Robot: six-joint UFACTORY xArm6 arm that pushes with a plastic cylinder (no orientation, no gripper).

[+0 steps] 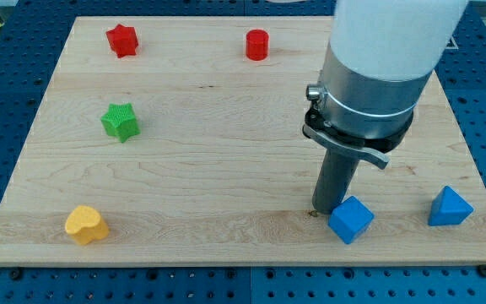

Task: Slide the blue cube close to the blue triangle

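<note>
The blue cube [350, 219] sits on the wooden board [226, 169] near the view's bottom right. The blue triangle [450, 207] lies further to the view's right, about a hundred pixels from the cube, close to the board's right edge. My tip [320, 210] rests on the board just left of the cube, touching or almost touching its upper left side. The arm's grey and white body rises above it toward the view's top right.
A red star [121, 39] and a red cylinder [257, 45] sit near the view's top. A green star [121, 122] is at the left middle. A yellow heart [86, 225] is at the bottom left. A blue perforated table surrounds the board.
</note>
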